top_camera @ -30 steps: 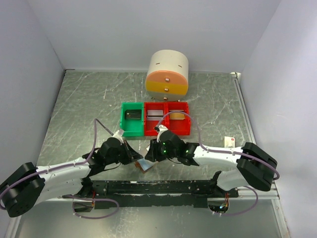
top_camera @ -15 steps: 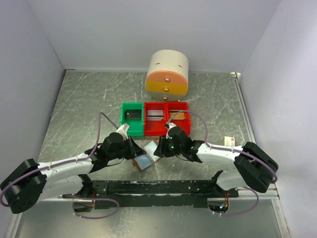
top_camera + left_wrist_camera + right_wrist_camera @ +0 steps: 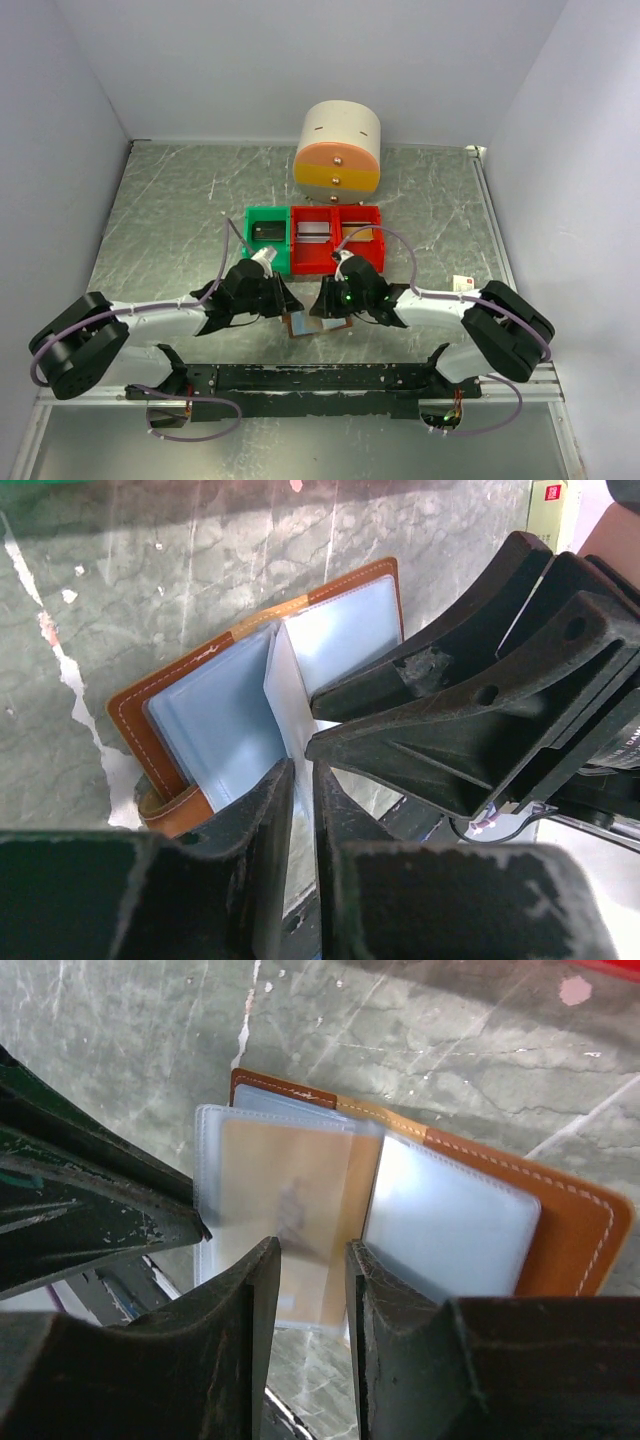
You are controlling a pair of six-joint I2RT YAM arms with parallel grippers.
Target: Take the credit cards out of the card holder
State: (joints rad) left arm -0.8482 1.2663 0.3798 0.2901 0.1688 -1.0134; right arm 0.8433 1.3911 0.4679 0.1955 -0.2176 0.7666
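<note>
At bins' 6 o'clock side: card holder (image 3: 318, 325), open flat. Tan credit card (image 3: 290, 1210) inside raised clear sleeve (image 3: 288, 690); extraction pending. Left gripper (image 3: 302, 778), from 9 o'clock: jaws near-closed about sleeve edge, grip unconfirmed. Right gripper (image 3: 312, 1255), from 3 o'clock: jaws parted, holding nothing.

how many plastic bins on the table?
3, in a row before the round drawer unit: green bin left, middle red bin, right red bin. None look hidden.

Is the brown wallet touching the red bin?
Apart. The top view shows the brown leather card holder lying well below the red plastic bin, a wide gap between.
</note>
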